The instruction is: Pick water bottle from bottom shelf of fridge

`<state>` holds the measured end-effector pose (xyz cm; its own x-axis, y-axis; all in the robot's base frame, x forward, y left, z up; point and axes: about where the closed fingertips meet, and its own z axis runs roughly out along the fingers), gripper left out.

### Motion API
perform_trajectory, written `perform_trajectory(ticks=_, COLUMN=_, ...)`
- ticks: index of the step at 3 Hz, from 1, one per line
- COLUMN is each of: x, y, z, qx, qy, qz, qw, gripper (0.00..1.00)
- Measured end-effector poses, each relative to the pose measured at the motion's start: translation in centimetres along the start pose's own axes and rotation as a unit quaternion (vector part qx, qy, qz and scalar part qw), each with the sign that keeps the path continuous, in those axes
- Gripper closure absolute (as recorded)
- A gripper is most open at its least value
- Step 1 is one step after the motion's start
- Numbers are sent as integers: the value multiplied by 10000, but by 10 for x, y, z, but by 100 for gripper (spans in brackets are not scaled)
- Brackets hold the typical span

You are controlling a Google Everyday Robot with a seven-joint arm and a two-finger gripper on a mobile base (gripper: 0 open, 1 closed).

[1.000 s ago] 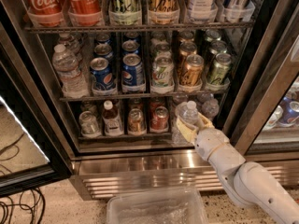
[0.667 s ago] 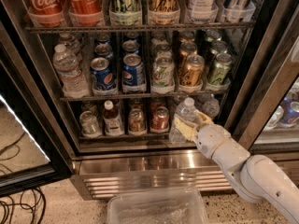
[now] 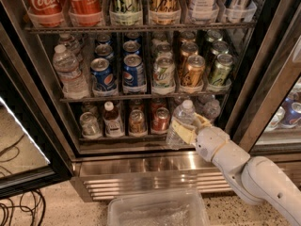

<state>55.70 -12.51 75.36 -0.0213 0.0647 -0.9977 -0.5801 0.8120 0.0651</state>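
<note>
The fridge [image 3: 263, 55] stands open, its racks full of cans. The water bottle [image 3: 179, 124] is small, clear and ribbed, with a white cap. My gripper [image 3: 188, 128] is shut on it, with one yellowish finger [image 3: 184, 132] across its body. The bottle is tilted and held at the front edge of the bottom shelf [image 3: 122, 136], right of centre, just above the rail. My white arm [image 3: 244, 168] comes in from the lower right. More clear bottles [image 3: 210, 108] stand behind it on the same shelf.
The bottom shelf also holds cans [image 3: 161, 119] and a small white-capped bottle [image 3: 112, 121]. A bigger labelled bottle [image 3: 69, 72] stands on the middle rack. The steel louvred base [image 3: 141, 173] lies below, a clear plastic bin [image 3: 157, 211] on the floor, and cables [image 3: 19, 211] at the lower left.
The gripper has pulled the water bottle forward and slightly left, out from among the bottles at the back towards the shelf's front edge. The arm has drawn back with it.
</note>
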Motion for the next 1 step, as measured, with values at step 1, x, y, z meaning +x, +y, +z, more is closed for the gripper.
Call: perform_trajectory(ticks=1, x=-9, y=43, z=-8, qx=-521, qy=-33, qz=423, qw=9977, gripper=100)
